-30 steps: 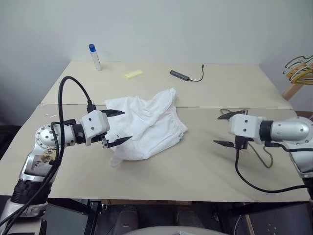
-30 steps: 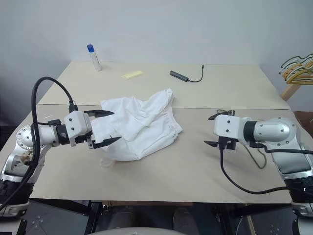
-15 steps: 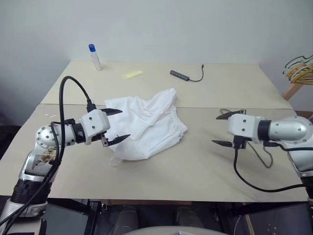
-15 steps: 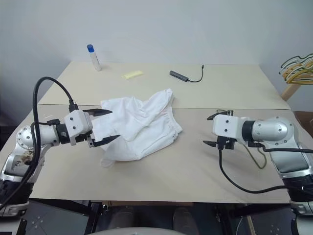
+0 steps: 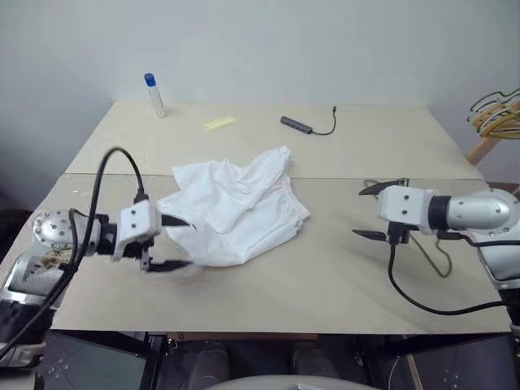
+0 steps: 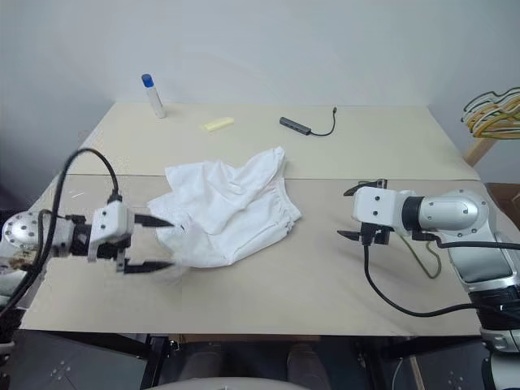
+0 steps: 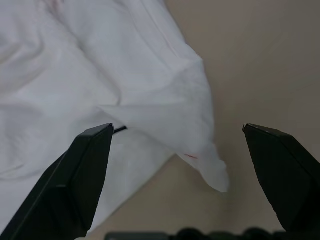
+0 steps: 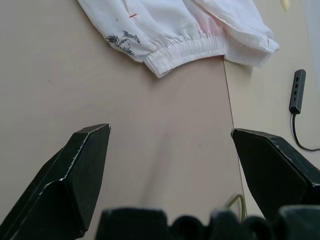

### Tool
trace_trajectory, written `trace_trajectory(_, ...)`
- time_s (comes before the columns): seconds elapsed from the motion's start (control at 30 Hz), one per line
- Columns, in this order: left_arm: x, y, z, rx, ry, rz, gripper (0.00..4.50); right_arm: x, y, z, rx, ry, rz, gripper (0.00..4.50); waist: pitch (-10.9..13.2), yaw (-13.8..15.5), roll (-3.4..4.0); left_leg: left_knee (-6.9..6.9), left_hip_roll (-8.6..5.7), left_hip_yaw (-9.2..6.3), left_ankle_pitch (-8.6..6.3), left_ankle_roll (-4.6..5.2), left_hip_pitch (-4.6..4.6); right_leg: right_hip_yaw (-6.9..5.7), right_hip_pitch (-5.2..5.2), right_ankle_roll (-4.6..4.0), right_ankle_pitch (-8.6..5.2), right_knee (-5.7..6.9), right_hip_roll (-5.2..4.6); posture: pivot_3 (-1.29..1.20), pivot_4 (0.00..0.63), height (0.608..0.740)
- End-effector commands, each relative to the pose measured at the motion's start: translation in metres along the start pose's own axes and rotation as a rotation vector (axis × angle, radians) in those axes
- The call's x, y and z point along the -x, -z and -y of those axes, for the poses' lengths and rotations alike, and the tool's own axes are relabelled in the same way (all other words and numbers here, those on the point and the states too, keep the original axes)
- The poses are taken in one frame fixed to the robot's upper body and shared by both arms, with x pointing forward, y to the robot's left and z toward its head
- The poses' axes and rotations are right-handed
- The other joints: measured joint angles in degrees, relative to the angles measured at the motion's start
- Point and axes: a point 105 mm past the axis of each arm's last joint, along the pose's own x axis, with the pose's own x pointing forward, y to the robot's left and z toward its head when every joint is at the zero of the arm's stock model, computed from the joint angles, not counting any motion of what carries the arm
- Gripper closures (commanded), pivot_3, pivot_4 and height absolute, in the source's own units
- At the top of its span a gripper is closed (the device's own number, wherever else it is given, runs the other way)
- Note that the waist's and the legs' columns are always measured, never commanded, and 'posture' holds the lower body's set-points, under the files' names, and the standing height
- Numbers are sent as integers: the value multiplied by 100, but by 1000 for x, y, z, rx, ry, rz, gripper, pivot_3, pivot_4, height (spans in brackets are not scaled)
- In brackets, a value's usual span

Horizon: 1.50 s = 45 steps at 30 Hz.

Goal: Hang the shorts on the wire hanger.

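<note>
The white shorts lie crumpled in the middle of the table, elastic waist toward the right. My left gripper is open and low at their near left corner. In the left wrist view that loose corner lies between the spread fingers, untouched. My right gripper hovers open over bare table to the right of the shorts. The thin olive wire hanger lies flat on the table behind and under the right hand, mostly hidden by it; a bit of its wire shows in the right wrist view.
At the back of the table stand a blue-capped bottle, a yellow note and a black cable with a dongle. A bunch of yellow and dark hangers sits on a wooden rack off the right edge.
My left gripper has dropped and drawn back to the left, from over the shorts' left side to their near left corner, rolling as it went. The right gripper and shorts stayed put.
</note>
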Motion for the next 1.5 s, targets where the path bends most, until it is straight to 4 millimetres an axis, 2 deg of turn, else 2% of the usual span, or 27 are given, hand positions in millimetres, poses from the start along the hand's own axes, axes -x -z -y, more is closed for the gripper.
trace_trajectory(0.03,6,7,3,13,15,-68,0,2,-9,4,34,29,21,21,0,1,0,0,0,0,0,0,0,0,0,0,0,0,0,-10,0,740)
trace_trajectory(0.13,1,15,3,1,-22,-91,0,2,-10,3,33,32,23,21,0,3,0,0,0,1,-1,1,-2,0,0,1,0,-2,-1,-12,0,740)
trace_trajectory(0.3,-8,7,-3,7,-93,25,0,1,-11,1,28,34,24,21,0,15,-1,1,0,1,-2,1,-3,0,-1,1,0,1,-2,-14,0,740)
trace_trajectory(0.53,-11,22,0,60,-90,-86,0,0,-11,1,30,42,20,21,0,-16,0,1,0,2,-2,2,-1,3,-2,1,0,2,-1,-21,0,740)
trace_trajectory(0.77,-8,23,7,163,-93,-72,0,1,-11,2,27,49,21,21,0,-21,0,1,1,2,-3,2,-2,3,-3,1,-1,0,-1,-24,0,740)
trace_trajectory(0.87,-11,22,9,204,-78,-48,546,0,-11,2,25,50,20,0,0,-21,0,1,2,3,-3,2,-1,3,-4,1,0,3,0,-22,0,740)
trace_trajectory(1.0,-18,29,5,235,-105,-56,1749,0,-12,3,25,51,24,0,0,-13,0,1,0,3,-3,2,0,3,-3,1,0,4,-1,-25,0,740)
trace_trajectory(1.27,-24,25,4,280,-82,7,4299,0,-11,3,25,52,16,0,0,-21,0,1,0,3,-3,1,-2,4,-4,1,0,3,-1,-32,0,740)
trace_trajectory(1.3,-25,25,4,282,-81,15,4462,0,-10,3,25,52,16,0,0,-22,0,1,0,3,-4,1,-1,4,-3,1,0,4,-1,-32,0,740)
trace_trajectory(1.5,-21,32,7,242,-80,-53,4462,-6,-15,6,38,59,31,0,0,-47,0,1,1,3,-4,1,-1,4,-4,1,0,4,0,-32,0,740)
